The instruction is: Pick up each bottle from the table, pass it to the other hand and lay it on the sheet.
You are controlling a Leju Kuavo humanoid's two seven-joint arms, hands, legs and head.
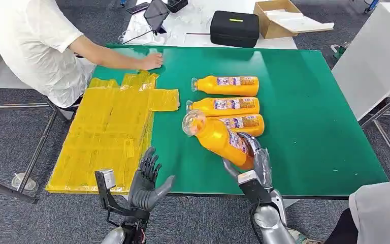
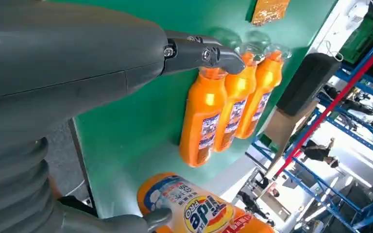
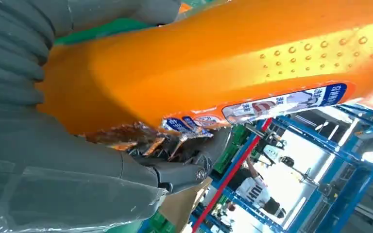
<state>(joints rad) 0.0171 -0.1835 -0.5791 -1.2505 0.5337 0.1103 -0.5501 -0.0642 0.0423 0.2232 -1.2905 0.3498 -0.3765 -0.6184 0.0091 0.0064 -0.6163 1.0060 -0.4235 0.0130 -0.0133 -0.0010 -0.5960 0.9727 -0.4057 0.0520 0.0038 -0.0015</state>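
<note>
Here an orange bottle [image 1: 222, 138] is gripped around its lower body by the right robot hand [image 1: 254, 160], raised off the green surface [image 1: 310, 101] and tilted, its clear cap end aimed up and toward the yellow sheet [image 1: 111, 132]. In the right wrist view the bottle's orange body and label [image 3: 281, 104] are seen pressed against the palm, with dark fingers [image 3: 184, 167] curled beneath it. Three more orange bottles are laid on their sides on the surface, parallel and close together, caps toward the sheet: the far one [image 1: 226, 85], the middle one [image 1: 224, 105] and the near one [image 1: 246, 124], the last partly hidden behind the held bottle. The left robot hand [image 1: 147, 180] is held empty with fingers spread, at the near edge of the surface beside the sheet. At the far corner, a person's hand [image 1: 152, 61] is rested on the surface just beyond the sheet.
</note>
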